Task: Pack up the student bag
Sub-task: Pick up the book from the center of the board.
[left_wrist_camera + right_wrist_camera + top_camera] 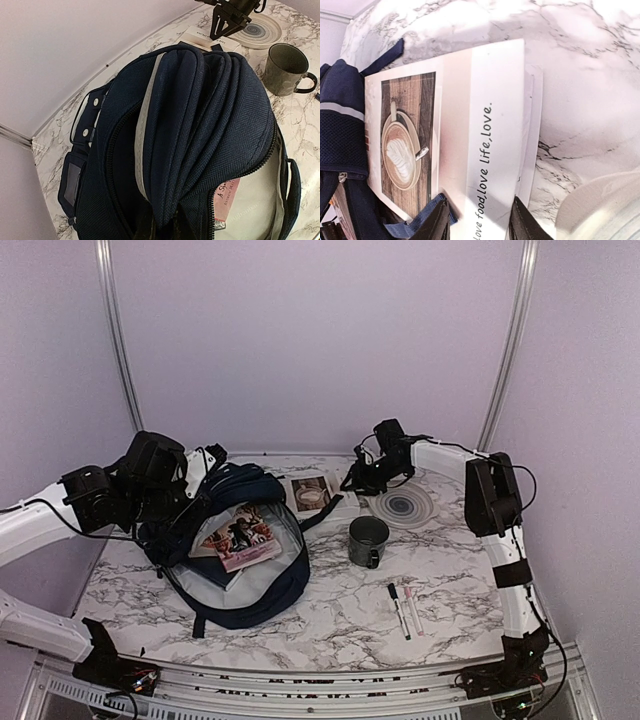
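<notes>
Risk sits mostly with your right gripper (480,222). Its jaws stand partly spread, straddling the pale strip of the coffee-cover booklet (485,125), which lies flat on the table (350,635) at about twelve o'clock in the top view. Nothing is pinched between them yet.

The student bag (255,608) lies at about nine o'clock with its mouth open toward the middle, and a pink book (245,540) is already inside. Your left gripper (195,480) is pressed together at the bag's ten o'clock rim. Its fingers are hidden, but the fabric bunching up towards the wrist camera suggests it pinches the top flap and props the mouth open.

Watch these points:

- A blue strap (427,212) lies just beside the right gripper's left finger. If you clamp there, you may catch strap and cover together and drag the bag.
- The booklet is thin and flat, and loose pages show at its edge. A bite from above may skid off or lift only the cover, letting it fan open.
- The plate (405,508) is close at one o'clock and the mug (368,540) at about three. A wide swing towards the bag could knock either.
- If the left arm slackens, the flap may fold over the opening and block the way in.
</notes>
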`<state>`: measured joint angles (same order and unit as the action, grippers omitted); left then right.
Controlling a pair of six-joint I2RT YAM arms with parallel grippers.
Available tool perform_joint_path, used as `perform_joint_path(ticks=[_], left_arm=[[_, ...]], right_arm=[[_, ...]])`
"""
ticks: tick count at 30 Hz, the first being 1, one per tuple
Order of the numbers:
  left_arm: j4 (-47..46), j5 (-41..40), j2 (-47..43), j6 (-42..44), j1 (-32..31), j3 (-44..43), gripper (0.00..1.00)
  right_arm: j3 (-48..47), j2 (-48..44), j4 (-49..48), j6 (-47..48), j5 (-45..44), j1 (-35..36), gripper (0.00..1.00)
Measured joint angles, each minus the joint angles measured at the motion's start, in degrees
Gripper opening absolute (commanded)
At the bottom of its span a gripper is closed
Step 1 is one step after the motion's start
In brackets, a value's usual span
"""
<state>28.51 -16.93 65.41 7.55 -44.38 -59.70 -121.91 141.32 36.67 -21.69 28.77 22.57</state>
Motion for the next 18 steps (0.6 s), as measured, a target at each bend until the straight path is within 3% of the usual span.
perform_joint_path(ticks=[6, 13, 18], left_arm=[[0.1, 1.5, 2.8, -0.5, 1.1, -0.4, 0.00], [0.5, 2.8, 4.7, -1.0, 1.9, -0.6, 0.00], [0.5, 3.1, 4.7, -1.1, 2.1, -0.6, 0.00]], right_arm=[[4.6, 0.1, -6.3, -4.0, 5.5, -0.3, 0.36], [5.5, 0.8, -10.6, -7.6, 7.7, -0.4, 0.03], [7.0, 0.7, -13.6, -9.9, 10.0, -0.4, 0.00]])
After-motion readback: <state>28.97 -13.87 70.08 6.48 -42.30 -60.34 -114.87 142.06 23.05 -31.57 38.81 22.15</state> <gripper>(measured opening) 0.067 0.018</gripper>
